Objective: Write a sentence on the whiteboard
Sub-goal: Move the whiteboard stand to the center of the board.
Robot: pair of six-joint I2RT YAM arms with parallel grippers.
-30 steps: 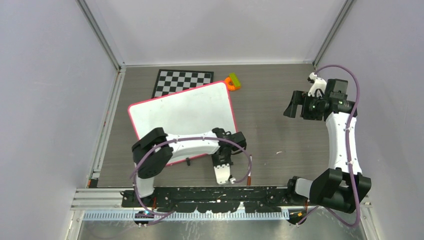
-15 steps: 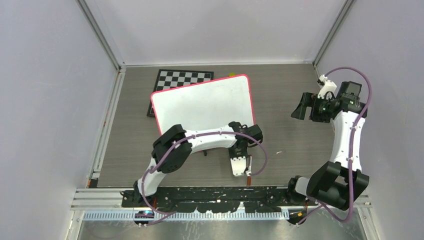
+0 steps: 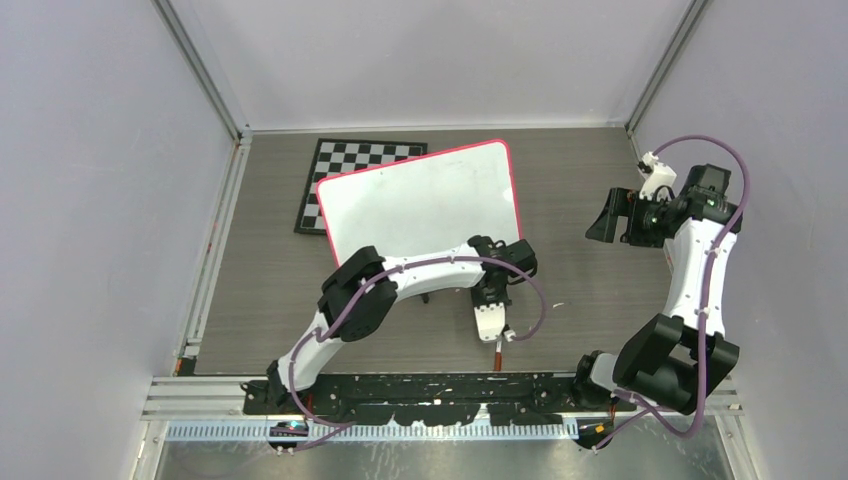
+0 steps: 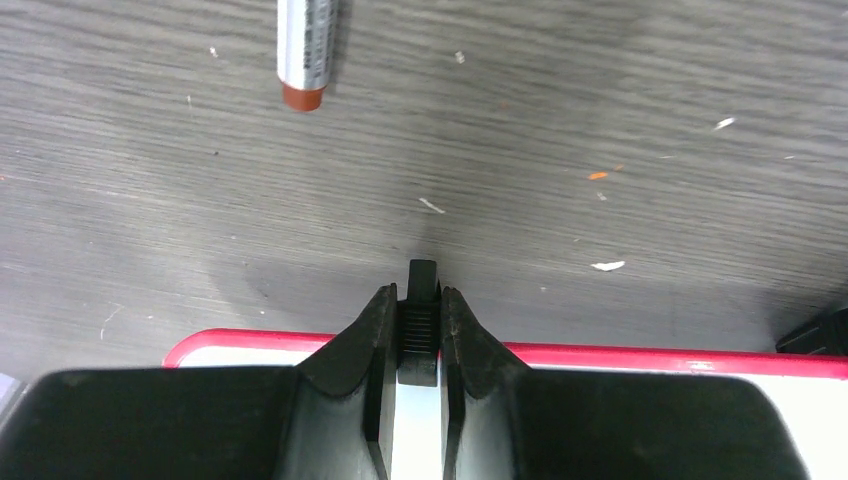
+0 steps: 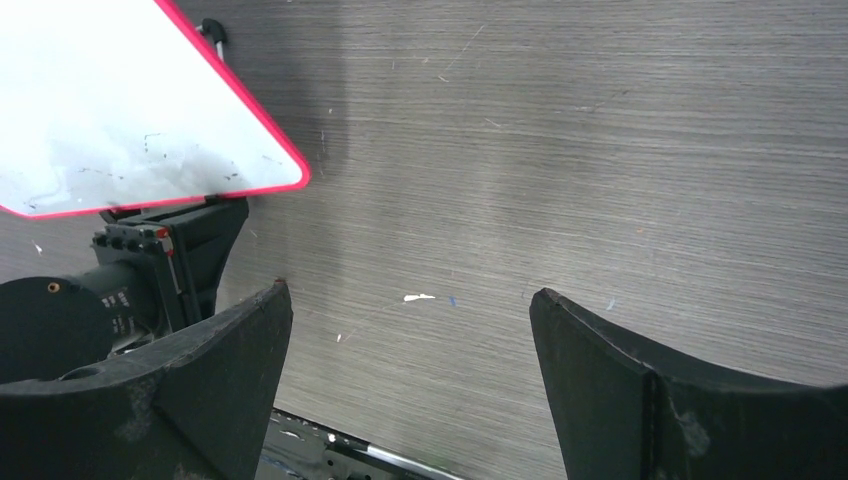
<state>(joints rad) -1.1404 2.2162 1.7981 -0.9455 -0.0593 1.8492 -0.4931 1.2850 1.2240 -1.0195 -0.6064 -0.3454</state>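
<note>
Left jaws pinch the whiteboard's (image 3: 420,205) clip (image 4: 422,320) at its near edge, central on the worktop (image 3: 580,180); right jaws gape empty. Best keep it flat while sliding, stopping square beside the marker (image 4: 305,50).

Left pincer (image 4: 418,302) clamped, right pincer (image 5: 410,295) spread wide.
The left arm (image 3: 430,272) reaches out from its base, folds at a raised elbow and lays its forearm across toward the right arm (image 3: 695,275); its two black fingers press narrowly together on a small black clip (image 4: 423,275) that stands between their tips. The right arm rises from its base, and its wrist turns the pincer sideways toward the left arm, whose wrist shows beside the right pincer's left finger.
</note>
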